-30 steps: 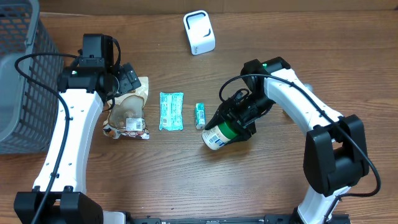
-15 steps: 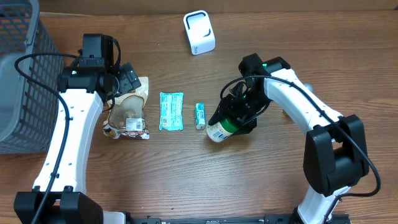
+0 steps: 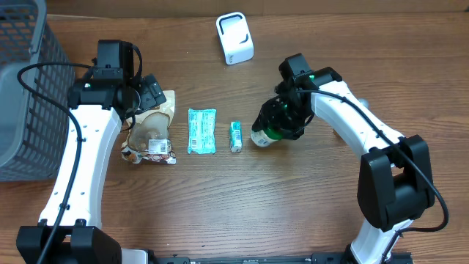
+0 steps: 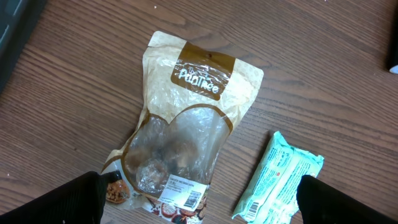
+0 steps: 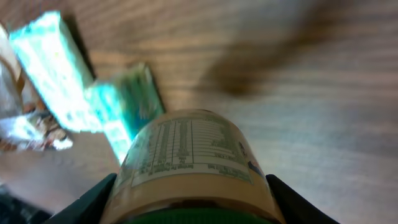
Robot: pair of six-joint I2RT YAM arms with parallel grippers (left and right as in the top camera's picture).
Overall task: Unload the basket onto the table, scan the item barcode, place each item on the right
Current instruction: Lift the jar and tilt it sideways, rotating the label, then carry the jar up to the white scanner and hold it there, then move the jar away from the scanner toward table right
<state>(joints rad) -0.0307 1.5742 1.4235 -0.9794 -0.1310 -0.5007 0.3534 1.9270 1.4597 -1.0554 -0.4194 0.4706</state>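
Observation:
My right gripper [image 3: 284,119] is shut on a jar [image 3: 261,137] with a green lid and a white printed label, held just above the table with its base pointing left. In the right wrist view the jar [image 5: 189,155] fills the space between both fingers, nutrition label facing up. The white barcode scanner [image 3: 234,38] stands at the back of the table, apart from the jar. My left gripper [image 3: 150,92] hangs open over a tan snack bag [image 4: 186,124], with nothing between its fingers.
A teal wrapped packet [image 3: 201,130] and a small teal item [image 3: 235,136] lie between the snack bag [image 3: 150,136] and the jar. A grey plastic basket [image 3: 22,88] stands at the left edge.
The right gripper has carried the jar away from the front of the table, toward the back and slightly right, turning it. The left arm has not moved.

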